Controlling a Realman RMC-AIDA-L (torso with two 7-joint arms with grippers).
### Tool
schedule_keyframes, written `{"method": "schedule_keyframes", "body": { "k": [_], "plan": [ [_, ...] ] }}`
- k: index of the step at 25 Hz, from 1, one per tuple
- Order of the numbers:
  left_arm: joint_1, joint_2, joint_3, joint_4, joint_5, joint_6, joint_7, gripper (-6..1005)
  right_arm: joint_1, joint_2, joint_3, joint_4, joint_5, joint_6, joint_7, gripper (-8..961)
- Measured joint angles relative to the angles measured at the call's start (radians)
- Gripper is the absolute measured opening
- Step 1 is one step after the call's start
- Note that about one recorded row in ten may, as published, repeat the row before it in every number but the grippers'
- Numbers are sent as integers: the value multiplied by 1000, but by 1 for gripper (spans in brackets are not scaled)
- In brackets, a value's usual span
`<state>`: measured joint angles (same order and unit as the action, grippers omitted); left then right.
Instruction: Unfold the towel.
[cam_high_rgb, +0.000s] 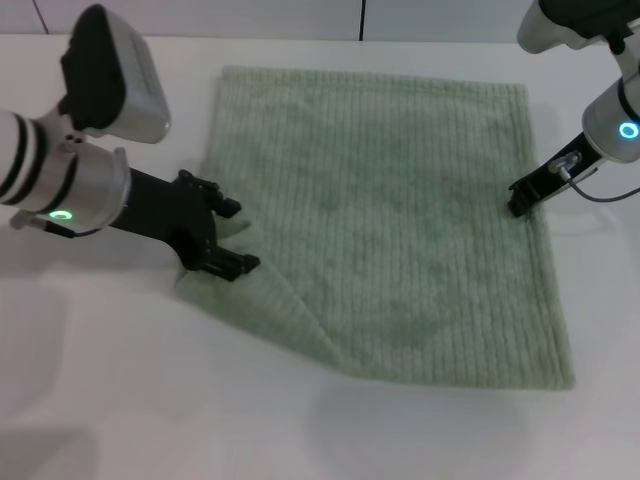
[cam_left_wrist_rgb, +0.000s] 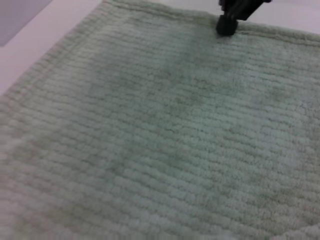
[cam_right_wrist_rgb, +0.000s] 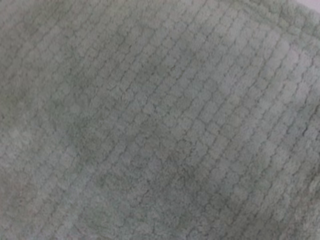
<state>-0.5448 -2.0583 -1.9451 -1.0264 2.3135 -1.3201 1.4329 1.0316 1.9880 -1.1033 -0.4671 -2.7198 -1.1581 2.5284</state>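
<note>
Towel (cam_high_rgb: 400, 240) mostly flat; left gripper (cam_high_rgb: 228, 236) low at its edge, fingers spread; right gripper (cam_high_rgb: 520, 200) opposite, grip seemingly unreadable.

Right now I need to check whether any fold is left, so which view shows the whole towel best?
The head view: the towel shows edge to edge, with a fold at its near left corner by the left gripper. Both wrist views show mostly close ribbed cloth.
</note>
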Motion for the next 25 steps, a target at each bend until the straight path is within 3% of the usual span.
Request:
{"method": "schedule_keyframes", "body": {
  "k": [7,16,20,25],
  "plan": [
    [98,0,-9,-147,-3,-60,-28,784,1,0,0,1,-2,0,-2,1],
    [162,-1,-10,-192,68,-178,-96,785,0,0,1,-1,-4,0,-2,1],
    [215,-1,-30,-279,-18,-273,-46,785,-3,0,1,-1,-5,0,-4,1],
    [257,0,-183,-346,-241,-384,95,785,-7,0,0,1,-5,4,-5,1]
  ]
}}
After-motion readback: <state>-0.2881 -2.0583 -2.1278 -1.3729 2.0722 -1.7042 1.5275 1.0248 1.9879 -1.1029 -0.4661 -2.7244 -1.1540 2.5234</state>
